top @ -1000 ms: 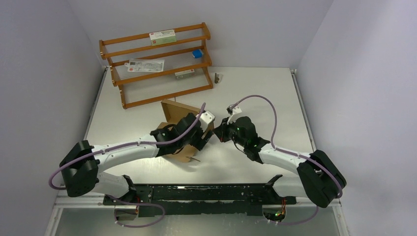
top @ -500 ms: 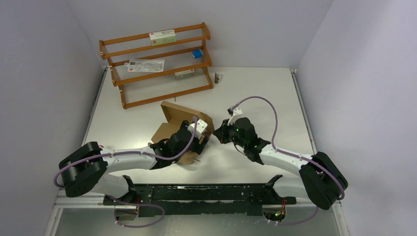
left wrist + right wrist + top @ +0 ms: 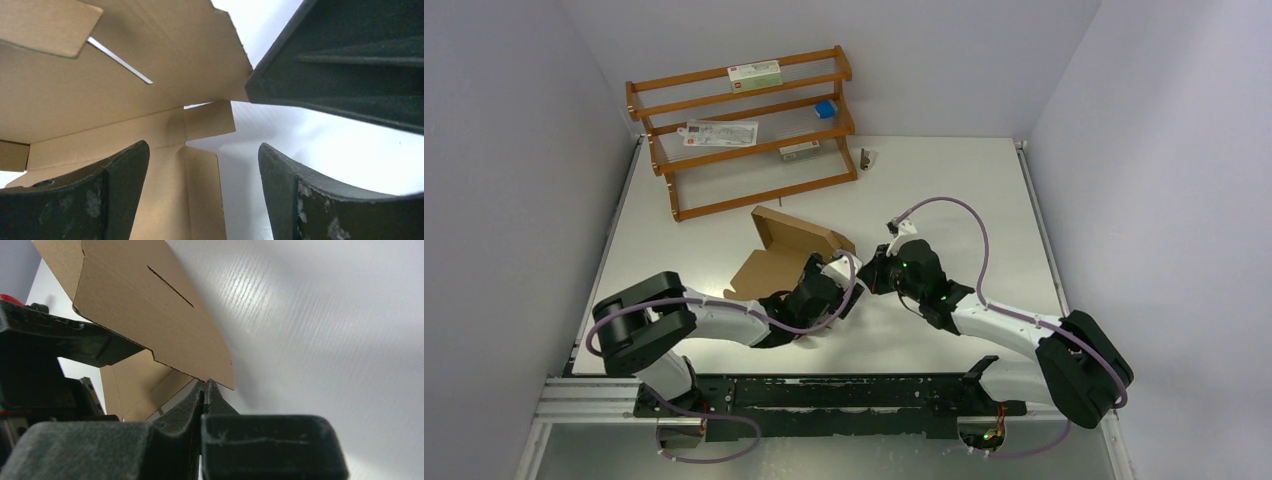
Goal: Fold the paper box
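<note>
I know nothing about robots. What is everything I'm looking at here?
paper box: one, brown, half-folded, mid-table
rack: one, wooden, far left of table
carton: one, white with red label, rack's top shelf
small box: one, blue, shelf below
packet: one, pale, middle shelf
dark item: one, on table right of rack
table: one, white
left gripper: one, black, open at the box
right gripper: one, black, shut on a box flap's edge

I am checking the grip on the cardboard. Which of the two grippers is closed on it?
The right gripper: its fingers are pressed together on a corner of the paper box. The left gripper is open, its fingers apart.
</note>
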Controlling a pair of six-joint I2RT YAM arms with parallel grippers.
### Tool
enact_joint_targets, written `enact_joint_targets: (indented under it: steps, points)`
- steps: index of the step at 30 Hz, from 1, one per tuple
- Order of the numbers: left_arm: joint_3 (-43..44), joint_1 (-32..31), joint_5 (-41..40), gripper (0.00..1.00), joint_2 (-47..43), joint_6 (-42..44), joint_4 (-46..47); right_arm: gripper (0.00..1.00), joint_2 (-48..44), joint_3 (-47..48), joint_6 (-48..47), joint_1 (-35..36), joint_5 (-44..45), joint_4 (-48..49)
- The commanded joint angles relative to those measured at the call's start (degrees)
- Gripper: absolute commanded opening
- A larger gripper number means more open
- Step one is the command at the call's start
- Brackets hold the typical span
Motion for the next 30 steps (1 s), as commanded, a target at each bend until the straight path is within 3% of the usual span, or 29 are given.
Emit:
enact_joint_targets:
  steps: [1,9,12,17,21,27,30]
  points:
    - [2.6,-0.9,-3.8,0.84,3.1,1.0,6.4,0.00,-1.5,1.6,1.7,0.5,-0.6,-1.0]
    - [5.9,-1.3,-11.9,0.80,7.8,0.6,7.4,0.00,-2.0,1.6,1.9,0.7,-2.3,-1.8]
    - [7.0,-1.3,-12.7,0.73,8.1,-0.8,5.9,0.00,-2.1,1.3,1.4,0.8,-2.4,-1.9]
    - [5.4,-1.2,-12.1,0.53,6.1,-2.4,5.5,0.00,-3.0,0.7,0.9,0.8,-1.6,-2.2]
    - [3.8,-0.3,-10.6,0.44,4.4,-4.1,4.6,0.00,-3.2,0.4,0.7,0.8,-1.3,-2.0]
    - [2.2,0.5,-7.9,0.48,2.8,-5.1,3.2,0.00,-2.5,0.3,-2.0,0.7,-1.0,-1.3]
    - [0.9,1.4,-5.5,0.51,0.7,-6.8,2.3,0.19,-3.1,-1.2,-5.6,0.7,0.1,0.9]
